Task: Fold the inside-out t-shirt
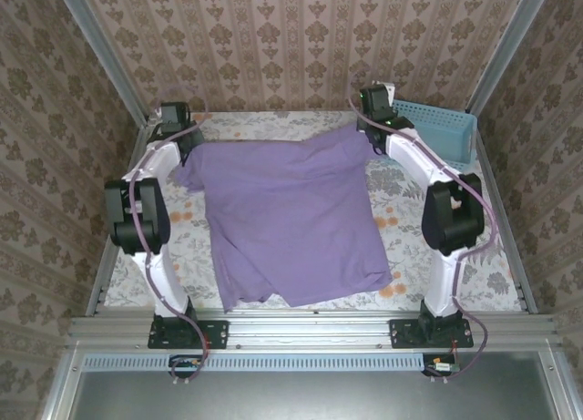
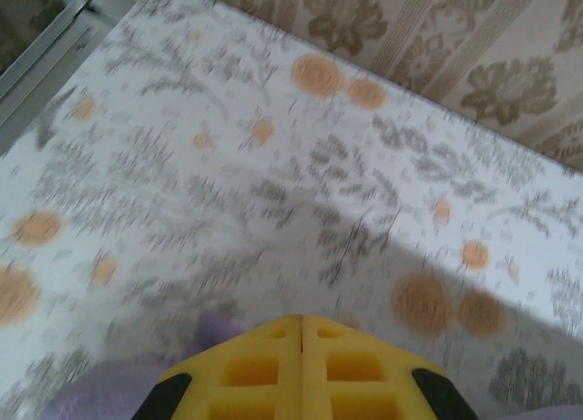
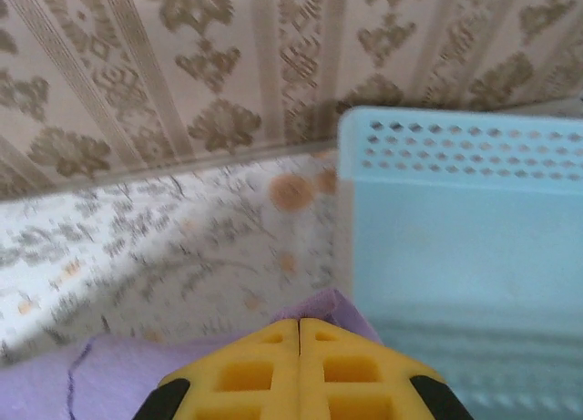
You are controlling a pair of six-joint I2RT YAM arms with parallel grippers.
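Note:
The inside-out t-shirt point(image 1: 291, 210) is lavender-purple and lies spread across the middle of the flowered table, its hem toward the arm bases. My left gripper point(image 1: 187, 147) is at the shirt's far left sleeve. In the left wrist view its yellow fingers point(image 2: 301, 320) are pressed together, with purple cloth point(image 2: 91, 397) showing under them at the lower left. My right gripper point(image 1: 376, 139) is at the far right shoulder, which is pulled up into a peak. In the right wrist view that gripper point(image 3: 300, 322) is shut, and a fold of the shirt point(image 3: 332, 302) pokes out past its tips.
A light blue perforated basket point(image 1: 442, 128) stands at the far right corner, close beside the right gripper point(image 3: 465, 238). Patterned walls close in the back and sides. Bare tablecloth point(image 1: 492, 274) shows to the right of the shirt and a narrower strip on the left point(image 1: 182, 247).

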